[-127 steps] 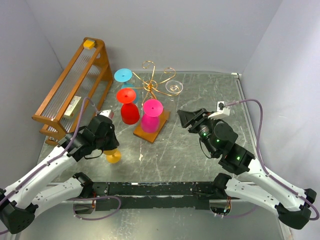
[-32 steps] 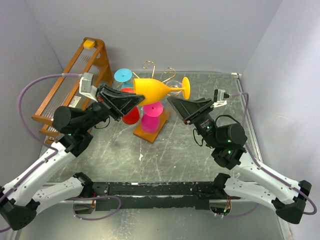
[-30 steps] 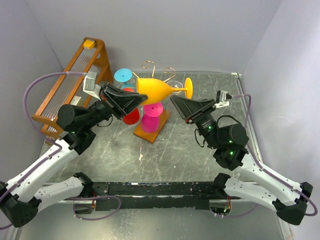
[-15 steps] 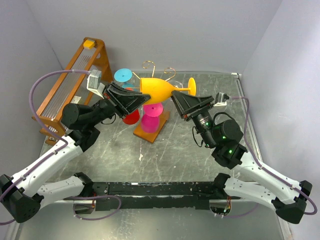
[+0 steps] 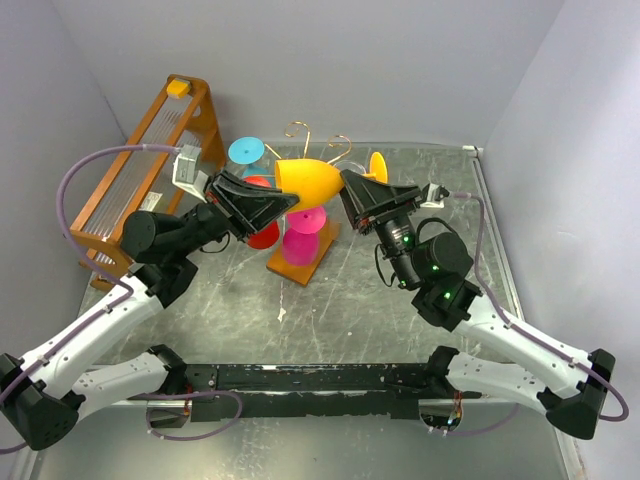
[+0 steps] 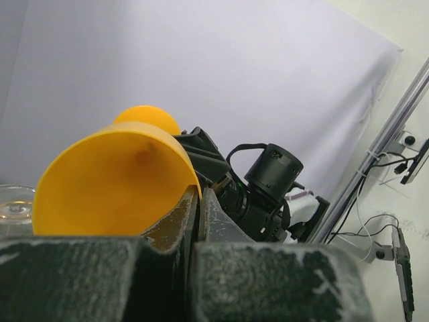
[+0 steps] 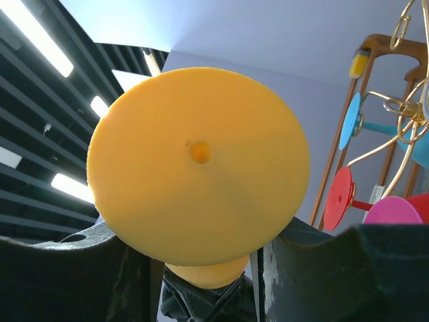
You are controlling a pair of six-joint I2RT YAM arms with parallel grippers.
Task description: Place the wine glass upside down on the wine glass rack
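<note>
A yellow wine glass [image 5: 312, 178] lies sideways in the air above the gold wire rack [image 5: 318, 143], which stands on a brown wooden base [image 5: 300, 264]. My left gripper [image 5: 288, 200] is shut on the bowl's rim; the left wrist view shows the rim wall pinched between my fingers [image 6: 198, 191]. My right gripper [image 5: 352, 190] is open, one finger on each side of the stem, just behind the foot [image 5: 379, 165]. In the right wrist view the round foot [image 7: 198, 164] fills the gap between my fingers [image 7: 201, 231] and hides the stem.
Pink [image 5: 303, 232], red [image 5: 258, 218] and blue [image 5: 246, 150] glasses hang upside down on the rack. A tall orange-brown slatted frame [image 5: 150, 180] stands at the left by the wall. A clear glass [image 6: 13, 209] shows at the left edge of the left wrist view.
My left arm has lifted the yellow glass from the table and holds it sideways over the rack. My right gripper has moved left until its open jaws straddle the stem.
</note>
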